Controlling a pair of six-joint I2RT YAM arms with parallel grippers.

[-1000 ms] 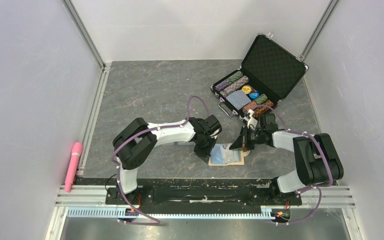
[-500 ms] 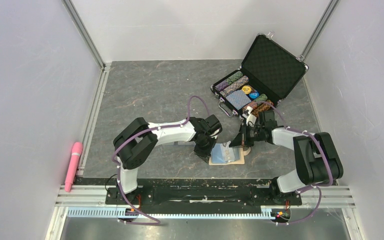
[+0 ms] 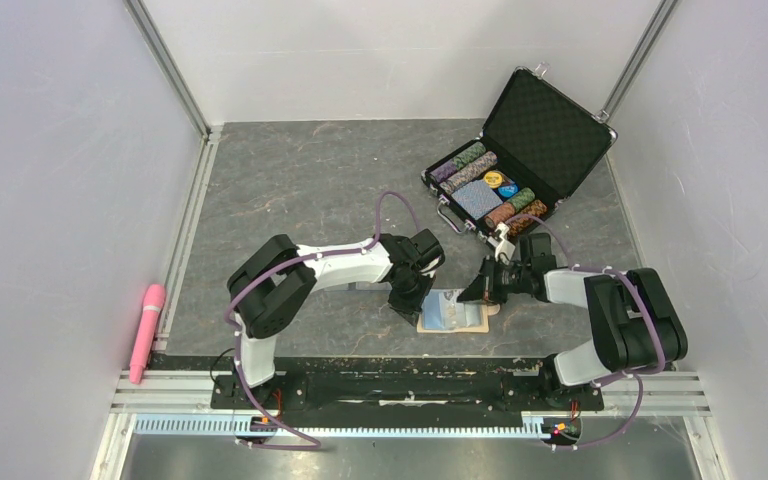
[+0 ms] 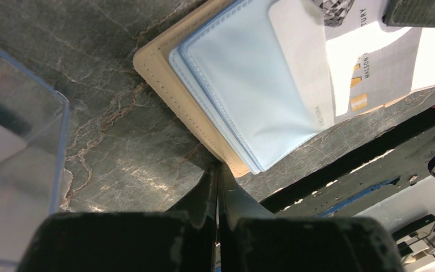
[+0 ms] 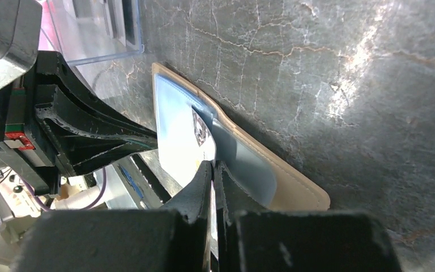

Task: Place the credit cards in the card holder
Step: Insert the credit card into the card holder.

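The card holder (image 3: 444, 318) lies opened flat on the grey table (image 3: 300, 190) between the two arms, near the front edge, with its light blue pockets facing up and the tan cover showing around them. The left gripper (image 4: 218, 170) is closed with nothing between its fingers, and its tips press on the holder's near tan corner. The right gripper (image 5: 212, 165) is pinched on the edge of a credit card (image 4: 374, 62), which lies over the holder's other half, one end tucked under a translucent pocket. A clear plastic box (image 4: 17, 158) sits beside the left gripper, and the open poker chip case (image 3: 520, 150) stands well behind
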